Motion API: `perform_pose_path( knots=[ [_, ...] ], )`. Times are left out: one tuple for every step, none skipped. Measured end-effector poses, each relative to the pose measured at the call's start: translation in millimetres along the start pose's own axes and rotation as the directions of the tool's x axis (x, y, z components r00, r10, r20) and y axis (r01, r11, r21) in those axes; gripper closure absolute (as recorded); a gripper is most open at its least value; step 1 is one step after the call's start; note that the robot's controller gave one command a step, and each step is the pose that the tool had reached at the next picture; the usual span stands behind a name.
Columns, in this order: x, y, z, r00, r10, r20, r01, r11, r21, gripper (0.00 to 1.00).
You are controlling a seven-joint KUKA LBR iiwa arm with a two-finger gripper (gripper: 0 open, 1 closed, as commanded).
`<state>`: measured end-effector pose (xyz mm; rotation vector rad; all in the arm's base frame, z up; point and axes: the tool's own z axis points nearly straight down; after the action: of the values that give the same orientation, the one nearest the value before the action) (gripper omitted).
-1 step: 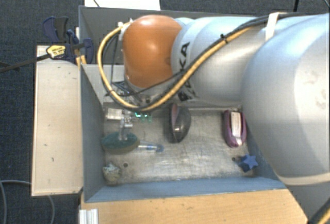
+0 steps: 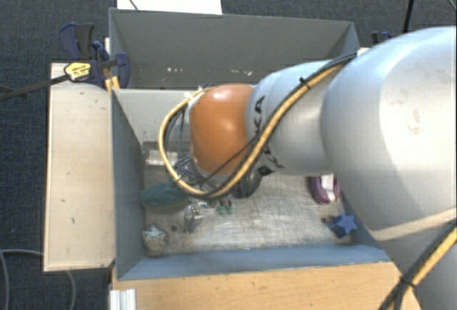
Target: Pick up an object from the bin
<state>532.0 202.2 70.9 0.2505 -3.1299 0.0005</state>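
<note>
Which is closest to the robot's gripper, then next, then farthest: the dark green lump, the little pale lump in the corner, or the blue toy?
1. The dark green lump, just left of the gripper.
2. The pale lump, in the view's bottom left corner of the bin.
3. The blue toy, far over on the right side.

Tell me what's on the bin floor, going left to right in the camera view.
Dark green lump → pincer → small green bit → purple thing → blue star-shaped piece.
</note>
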Motion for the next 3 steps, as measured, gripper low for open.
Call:
perform_pose_path(
  knots=[
    [-2.0,1.0,-3.4,1.000,0.006,0.004,-0.006,1.000,-0.001,1.00],
    [-1.7,1.2,-2.6,1.000,0.008,0.003,-0.008,1.000,-0.001,0.00],
    [-1.8,1.1,-3.4,1.000,0.012,0.003,-0.012,1.000,-0.002,1.00]
  ],
)
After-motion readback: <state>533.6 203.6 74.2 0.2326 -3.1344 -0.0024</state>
